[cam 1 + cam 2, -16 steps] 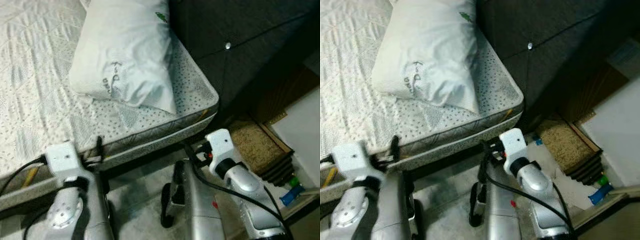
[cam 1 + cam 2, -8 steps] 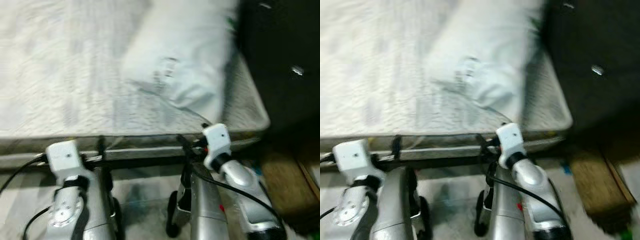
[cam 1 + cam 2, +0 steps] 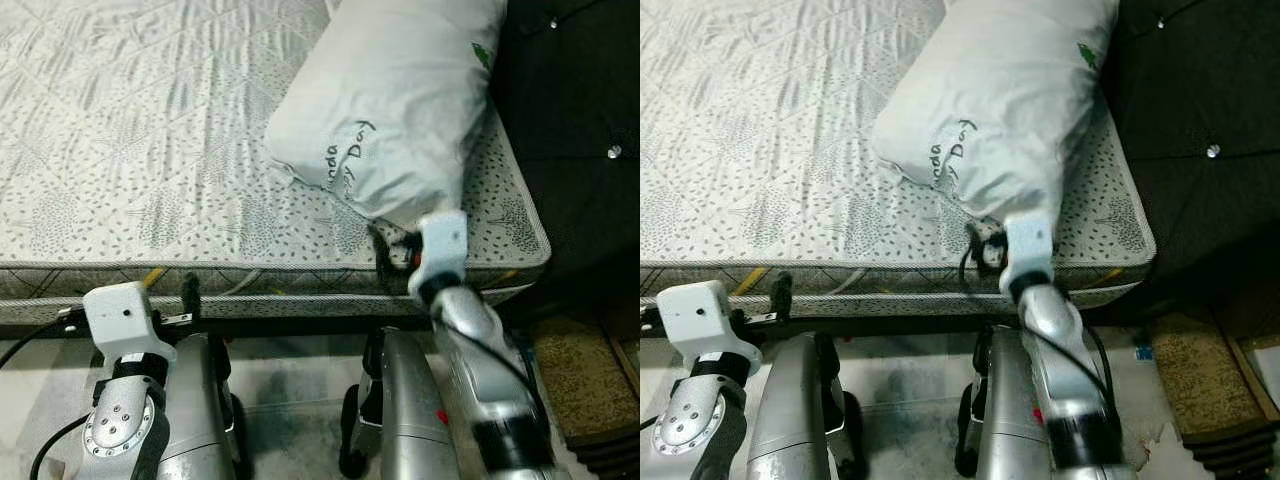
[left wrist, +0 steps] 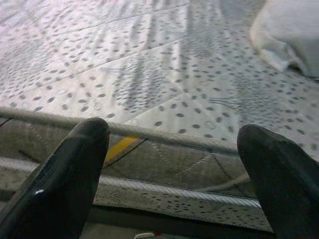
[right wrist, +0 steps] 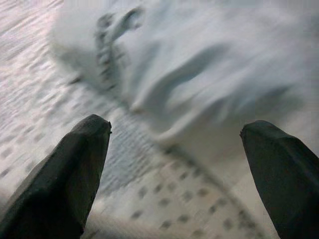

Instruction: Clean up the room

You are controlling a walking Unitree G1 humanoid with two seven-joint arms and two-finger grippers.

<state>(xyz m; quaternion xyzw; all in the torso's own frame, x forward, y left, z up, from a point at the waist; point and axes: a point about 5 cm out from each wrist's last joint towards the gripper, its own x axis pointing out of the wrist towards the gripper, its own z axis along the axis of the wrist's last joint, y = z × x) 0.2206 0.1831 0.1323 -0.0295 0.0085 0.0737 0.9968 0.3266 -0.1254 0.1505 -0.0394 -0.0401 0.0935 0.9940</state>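
A white pillow [image 3: 390, 110] with dark lettering lies on the grey patterned mattress [image 3: 150, 150], near its right end by the headboard. My right gripper [image 3: 385, 255] is at the mattress edge just below the pillow's near corner. In the right wrist view it [image 5: 174, 129] is open, and the blurred pillow [image 5: 199, 64] lies close ahead between the two black fingers [image 5: 75, 169]. My left gripper [image 4: 172, 134] is open too, held low against the mattress side [image 4: 164, 164], with nothing between its fingers [image 4: 70, 174].
A dark padded headboard [image 3: 570, 120] stands at the right end of the bed. A brown mat [image 3: 580, 370] lies on the floor at the lower right. Grey floor [image 3: 290, 380] runs between me and the bed.
The camera has swung, so the bed now lies square ahead. My right arm has moved from by the bed frame to the mattress edge under the pillow. The left arm stays low.
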